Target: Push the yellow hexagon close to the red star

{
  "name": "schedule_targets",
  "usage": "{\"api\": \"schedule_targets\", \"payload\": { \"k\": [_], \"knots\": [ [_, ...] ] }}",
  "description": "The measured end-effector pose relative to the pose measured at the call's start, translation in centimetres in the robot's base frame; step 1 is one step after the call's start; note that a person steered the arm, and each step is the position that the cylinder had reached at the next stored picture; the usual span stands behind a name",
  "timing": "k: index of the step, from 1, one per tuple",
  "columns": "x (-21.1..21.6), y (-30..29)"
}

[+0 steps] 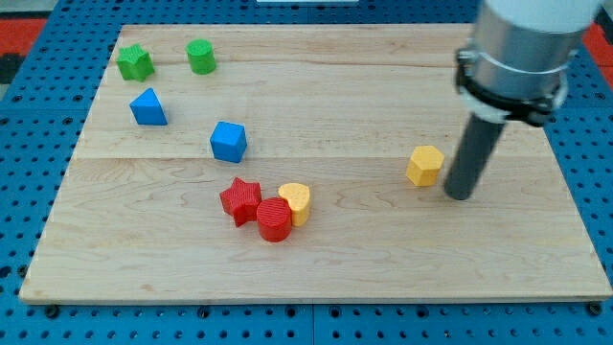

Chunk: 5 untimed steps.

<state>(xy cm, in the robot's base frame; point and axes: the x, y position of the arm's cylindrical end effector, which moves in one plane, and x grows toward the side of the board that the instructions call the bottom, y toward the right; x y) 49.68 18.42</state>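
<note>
The yellow hexagon (424,165) lies on the wooden board at the view's right of centre. The red star (240,199) lies at the lower middle, far to the hexagon's left. My tip (460,195) stands just to the right of the yellow hexagon, a small gap apart from it. A red cylinder (274,219) touches the star on its lower right, and a yellow heart (296,202) sits against the cylinder's right side, between the star and the hexagon.
A blue cube (228,141) lies above the star. A blue triangular block (147,107), a green star (134,62) and a green cylinder (201,57) lie at the upper left. The board (383,278) rests on a blue pegboard.
</note>
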Motion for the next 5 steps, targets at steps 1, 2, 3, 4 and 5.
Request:
{"api": "schedule_targets", "payload": {
  "k": [1,2,3,4,5],
  "knots": [
    [-1.3,0.4],
    [-2.4,-0.6],
    [-3.5,-1.7],
    [-2.8,-9.6],
    [-2.2,-16.7]
  ]
}}
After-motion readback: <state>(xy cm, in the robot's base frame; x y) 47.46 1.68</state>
